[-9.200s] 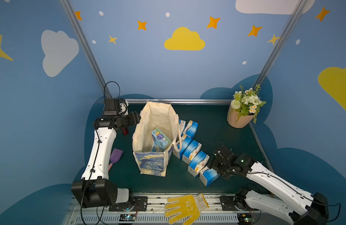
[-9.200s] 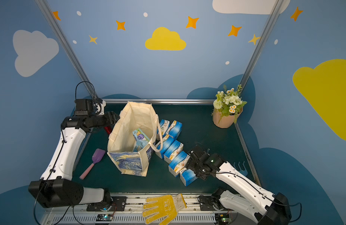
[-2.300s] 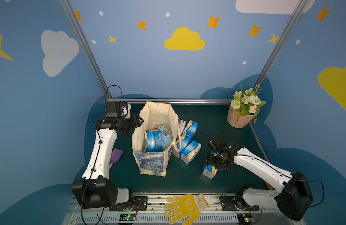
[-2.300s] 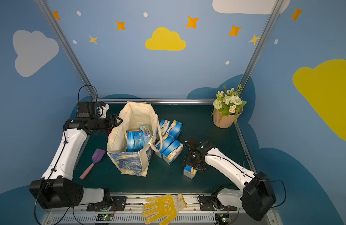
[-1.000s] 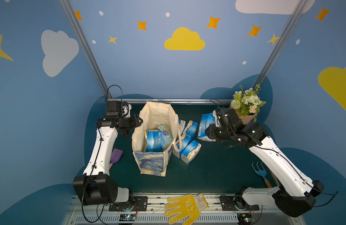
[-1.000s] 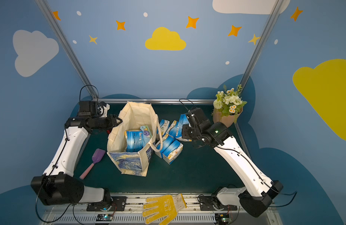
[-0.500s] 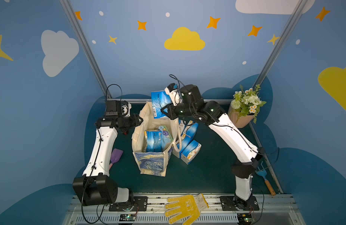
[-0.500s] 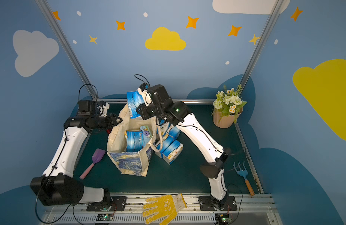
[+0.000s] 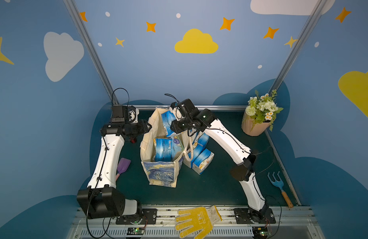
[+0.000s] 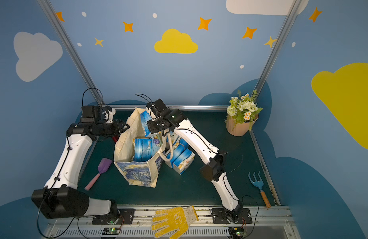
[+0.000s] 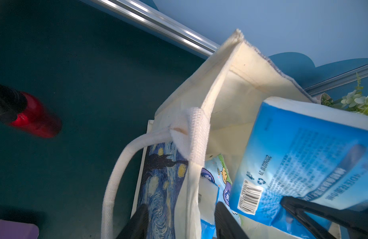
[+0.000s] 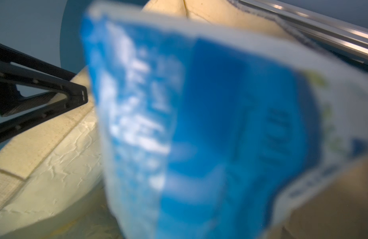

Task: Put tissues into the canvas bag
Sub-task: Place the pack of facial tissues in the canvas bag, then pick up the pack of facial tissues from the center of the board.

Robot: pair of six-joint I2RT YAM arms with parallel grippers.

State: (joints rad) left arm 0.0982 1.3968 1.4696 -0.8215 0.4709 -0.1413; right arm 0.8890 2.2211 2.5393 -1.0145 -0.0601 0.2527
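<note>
Blue-and-white tissue pack [image 9: 166, 122] hangs tilted in the mouth of the canvas bag [image 9: 160, 175] at the right gripper [image 9: 176, 126] — pinched or free, I cannot tell; likely light, soft, slick-wrapped; best squeezed across its middle; left gripper [image 9: 147, 126] is open around the bag rim.

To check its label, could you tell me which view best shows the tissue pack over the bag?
The left wrist view: the tissue pack is sharp, barcode visible, over the canvas bag. The right wrist view shows only a blur; both top views show it small, partly behind the right arm.
</note>
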